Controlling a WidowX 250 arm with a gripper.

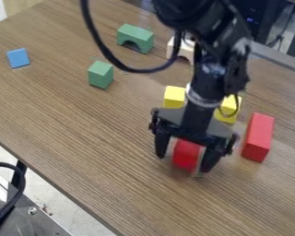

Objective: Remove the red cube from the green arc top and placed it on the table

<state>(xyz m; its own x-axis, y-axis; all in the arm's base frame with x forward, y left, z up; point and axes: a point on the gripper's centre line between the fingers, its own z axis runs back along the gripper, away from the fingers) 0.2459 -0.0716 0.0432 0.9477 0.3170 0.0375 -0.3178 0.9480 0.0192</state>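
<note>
Hangs down from the top edge with the black arm (208, 87) leaning just a bit, and with the gripper (183, 163) pointing down at the table (70, 138). Holds the red cube (187, 155) between two fingers, open only as wide as the cube. Keeps it low, well apart from the green arc (140, 37); hard to tell if touching the table or not. Turns one flat red face to the front, tipped a little. Looks a bit longer up and down than across, with the top hidden. Near a long, smooth red block (258, 137) on the right and two yellow blocks (174, 97) behind. Brown underneath, with thin stripes like wood. Farther left, boxy and flat-sided: a green block (101, 74) and a blue block (18, 58).
</note>
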